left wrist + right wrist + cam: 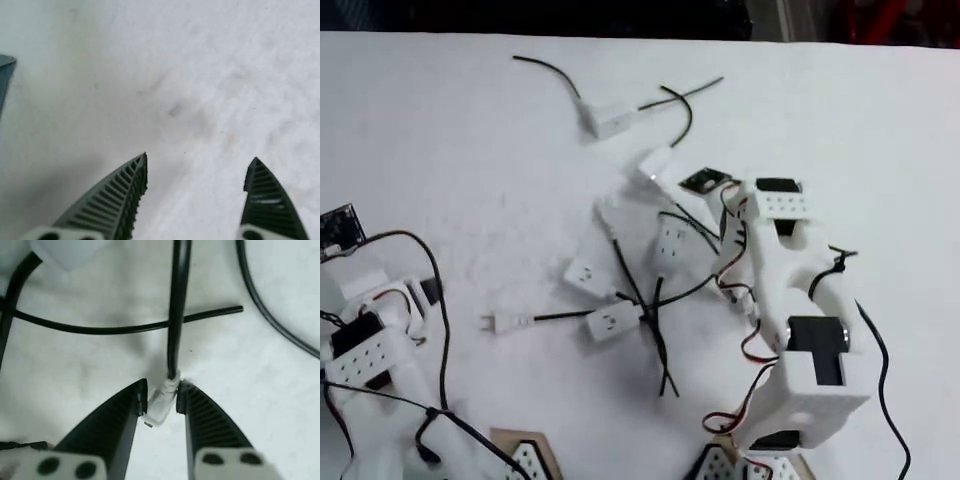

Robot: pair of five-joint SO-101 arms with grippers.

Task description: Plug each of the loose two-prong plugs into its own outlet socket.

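While R end effector (163, 385) nips a small white two-prong plug (159, 412) on black cord (175, 315), L end effector (200, 157) gapes wide, idle; loose white plug (505, 322) lies unplugged. Most work left, I reckon.

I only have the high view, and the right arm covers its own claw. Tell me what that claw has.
Observer: The right claw is shut on a white plug, with one finger on each side.
Operator: Report where its cable runs.
Observer: The black cable leads straight away from the claw and crosses a second black cable lying on the table.
Operator: Now give me the left claw.
Observer: The left claw is open over bare white table, with nothing between its fingers.
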